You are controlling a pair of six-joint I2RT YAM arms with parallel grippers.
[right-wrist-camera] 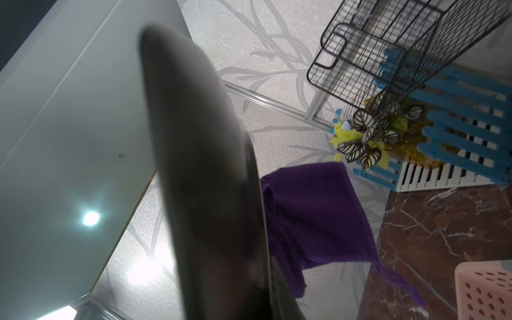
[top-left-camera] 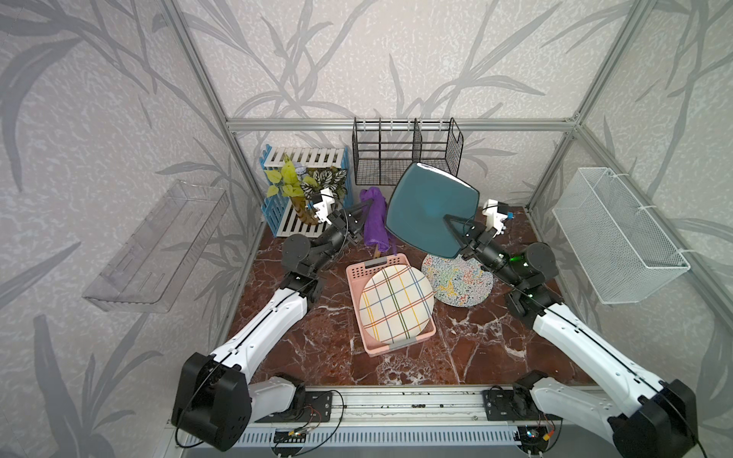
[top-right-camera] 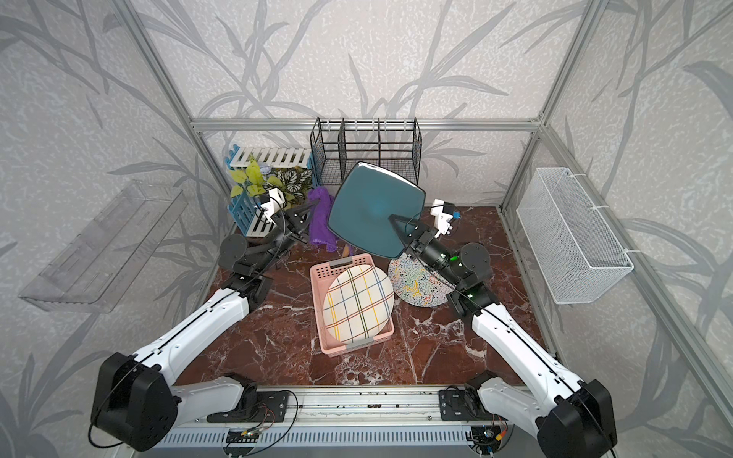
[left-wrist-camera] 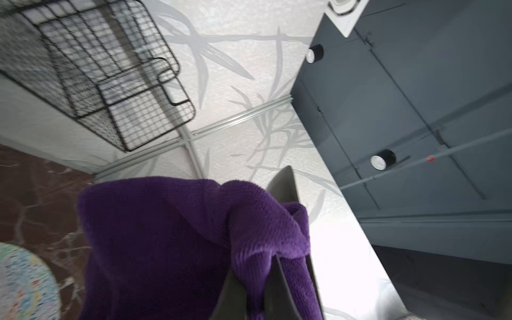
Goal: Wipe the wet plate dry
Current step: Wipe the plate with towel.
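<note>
right gripper [top-left-camera: 450, 222] clamped teal plate [top-left-camera: 428, 202] aloft | left gripper [top-left-camera: 367, 207] pinched purple cloth [top-left-camera: 375, 224] just left of it — contact unclear | wiping seemingly unstarted

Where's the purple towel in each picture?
Top view: purple towel hangs left of the teal plate.
Top view: same spot, left of the plate.
Left wrist: big, close, right before the camera.
Right wrist: towel beside the plate's blurred dark edge.
Shared landmark: black wire rack, in all four.

Plaid plate [top-left-camera: 396, 303] in pink basket [top-left-camera: 359, 273], black wire rack [top-left-camera: 380, 168]
</note>
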